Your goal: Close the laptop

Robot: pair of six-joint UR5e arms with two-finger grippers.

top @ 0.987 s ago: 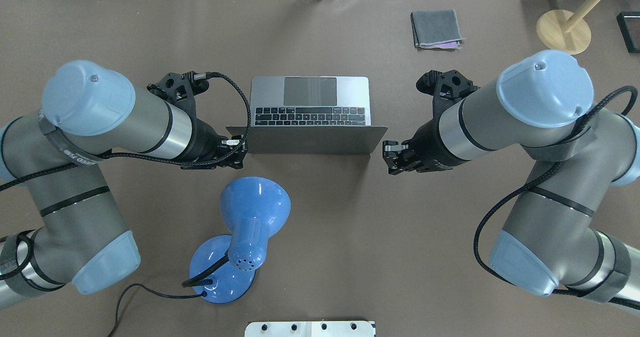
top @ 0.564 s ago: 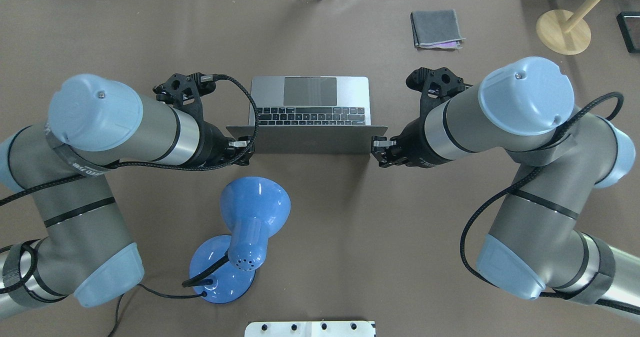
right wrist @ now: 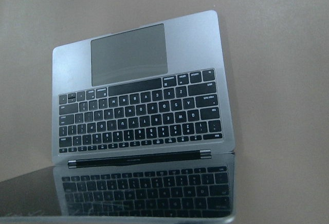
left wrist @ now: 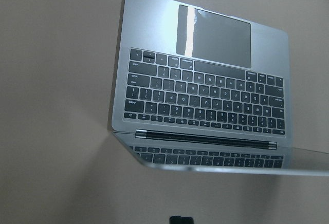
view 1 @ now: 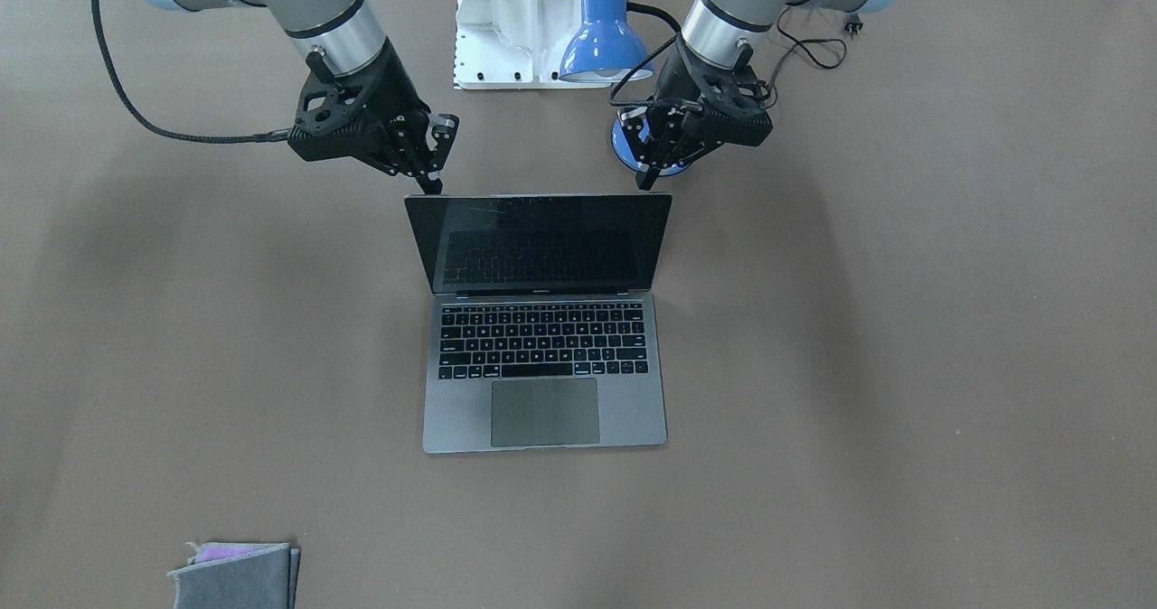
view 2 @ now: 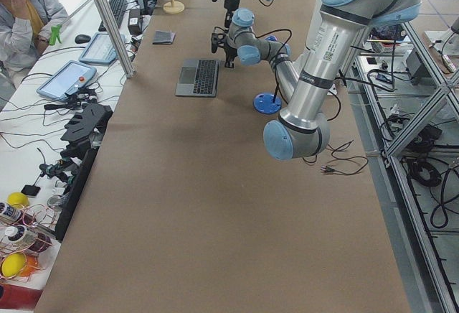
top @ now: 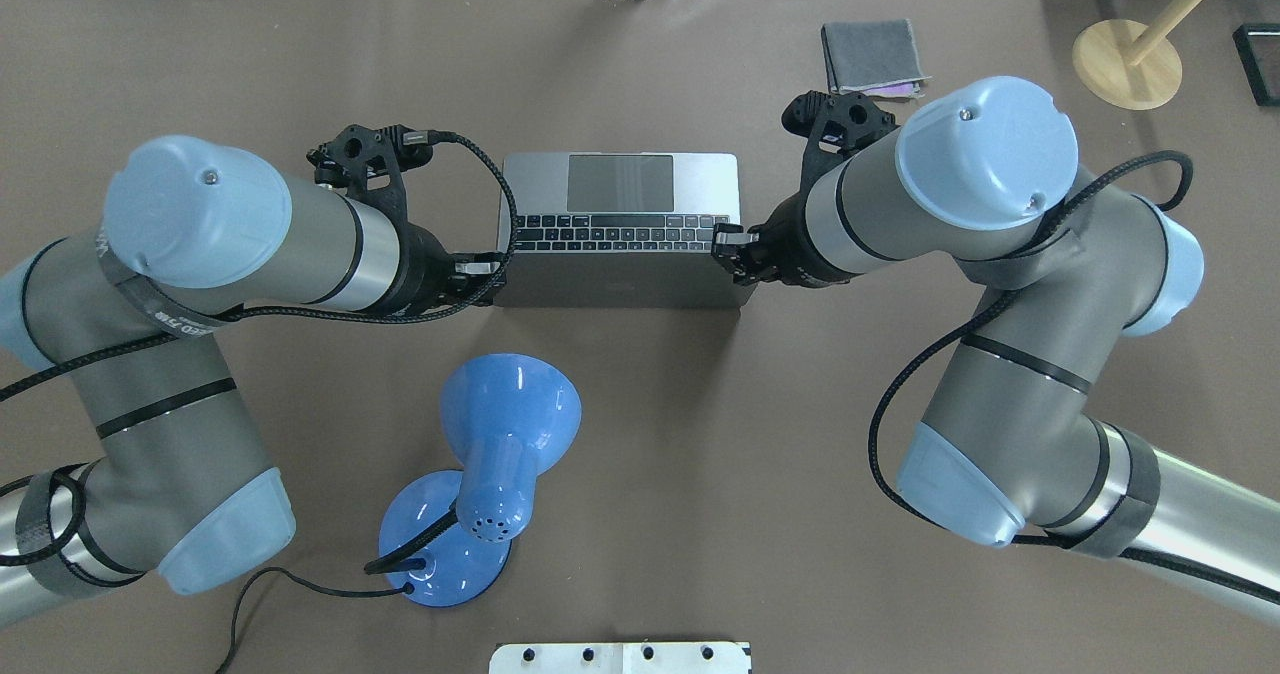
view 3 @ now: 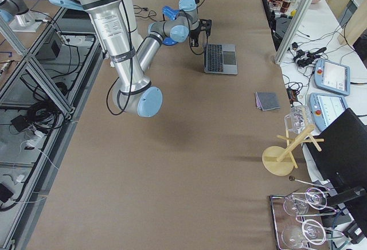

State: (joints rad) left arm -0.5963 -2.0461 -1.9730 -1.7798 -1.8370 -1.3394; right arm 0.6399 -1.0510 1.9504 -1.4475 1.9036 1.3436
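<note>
The space-grey laptop (top: pixel 620 184) stands open in the middle of the table, keyboard and trackpad facing up, black screen (view 1: pixel 538 243) facing away from the robot. My left gripper (top: pixel 490 279) is shut, its tip at the lid's top corner on my left side (view 1: pixel 644 180). My right gripper (top: pixel 735 254) is shut, its tip at the other top corner (view 1: pixel 432 184). Both sit behind the lid and hold nothing. The left wrist view (left wrist: pixel 205 95) and the right wrist view (right wrist: pixel 139 106) look down over the lid's edge onto the keyboard.
A blue desk lamp (top: pixel 500 434) with its cable stands just behind the lid, close to my left arm. A folded grey cloth (top: pixel 870 57) lies far right. A wooden stand (top: pixel 1125 59) is at the far right corner. A white base plate (top: pixel 620 657) is at the near edge.
Both grippers have moved inward and forward to the lid's top corners. The lid has not moved and looks the same from above.
</note>
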